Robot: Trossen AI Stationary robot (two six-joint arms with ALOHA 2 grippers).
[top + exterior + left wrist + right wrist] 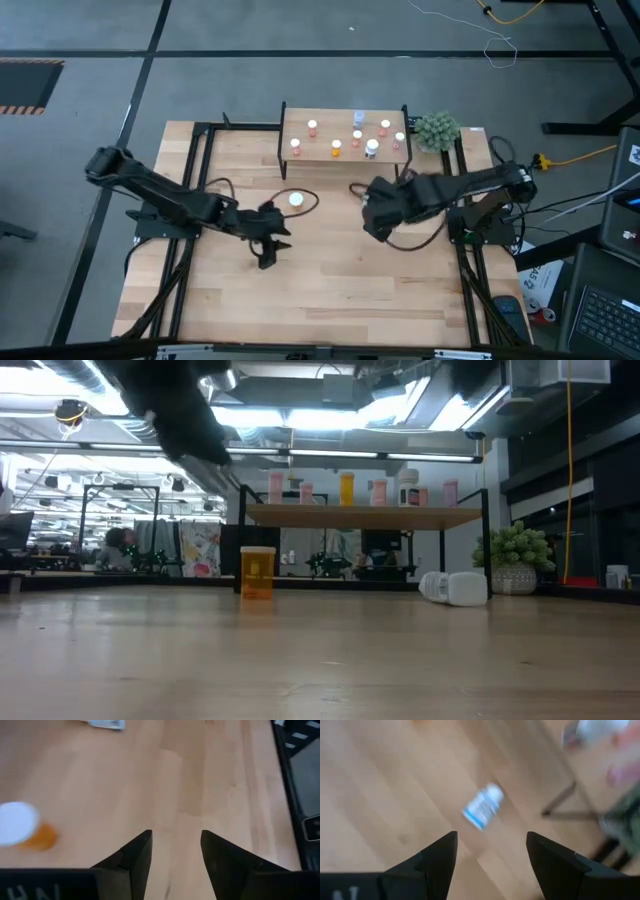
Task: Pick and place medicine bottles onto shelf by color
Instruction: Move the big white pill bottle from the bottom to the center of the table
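While most bottles already line the shelf (345, 128), two wait below.
Left gripper (268, 248) hovers over the counter (330, 290), jaws apart and empty, near the upright orange bottle (296, 199); right gripper (377, 222), jaws wide and empty, looks down on the toppled white bottle (482, 805), likely its next pick.

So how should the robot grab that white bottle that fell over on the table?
The white bottle lies on its side near the shelf, so probably from straight above, fingers closing across the middle of its round body. The open right gripper looks best placed.
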